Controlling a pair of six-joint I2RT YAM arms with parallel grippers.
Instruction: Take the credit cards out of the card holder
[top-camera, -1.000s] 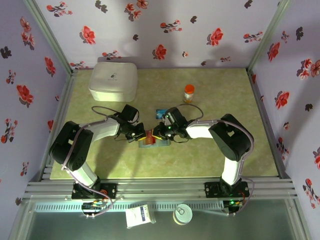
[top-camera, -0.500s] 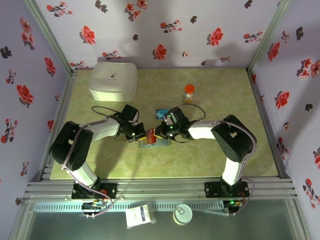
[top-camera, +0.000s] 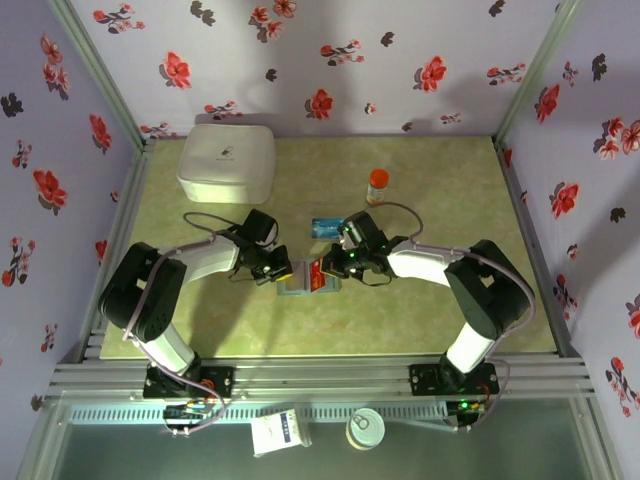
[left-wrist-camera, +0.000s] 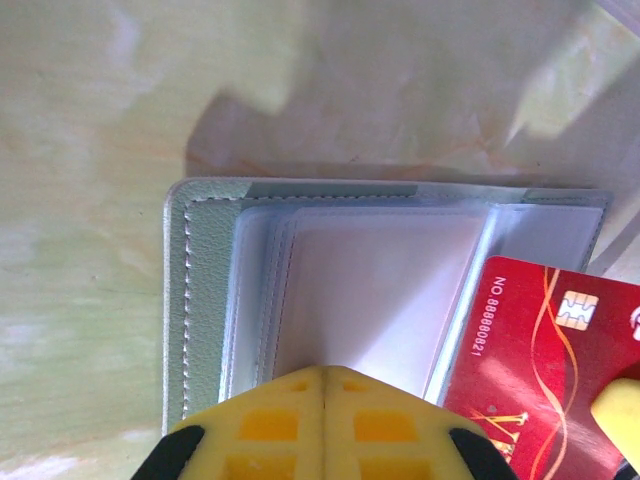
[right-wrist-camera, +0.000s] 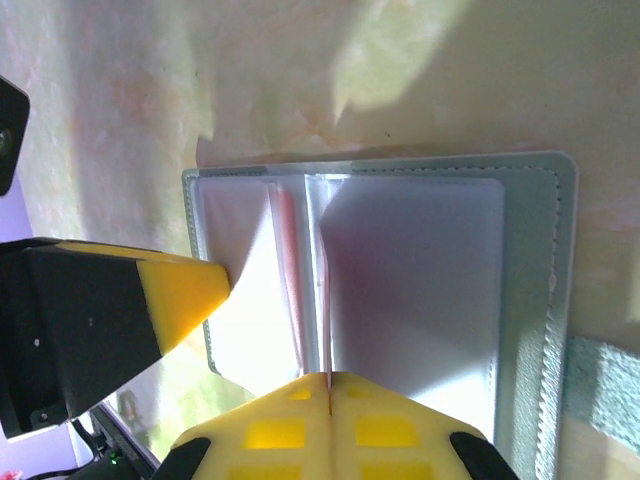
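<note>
The grey-blue card holder (top-camera: 300, 289) lies open on the table between both arms, its clear sleeves facing up (left-wrist-camera: 380, 290). My right gripper (right-wrist-camera: 327, 380) is shut on the edge of the red credit card (left-wrist-camera: 540, 360), which stands over the holder's right panel (right-wrist-camera: 530, 300) and shows as a thin red line between the jaws. My left gripper (left-wrist-camera: 325, 372) is shut, its tips pressed on the clear sleeve of the left panel (left-wrist-camera: 200, 300). From above, the left gripper (top-camera: 288, 270) and right gripper (top-camera: 325, 270) are a little apart over the holder. The blue credit card (top-camera: 323, 226) lies flat on the table just behind them.
A large white box (top-camera: 227, 160) stands at the back left and a small orange-capped bottle (top-camera: 378, 186) at the back centre. Flowered walls close in the table on three sides. The left gripper's yellow tip (right-wrist-camera: 185, 290) is close beside the right gripper.
My right gripper has closed on the red card and drawn it to the right, away from the left gripper; the right elbow swung right. The left arm has stayed put.
</note>
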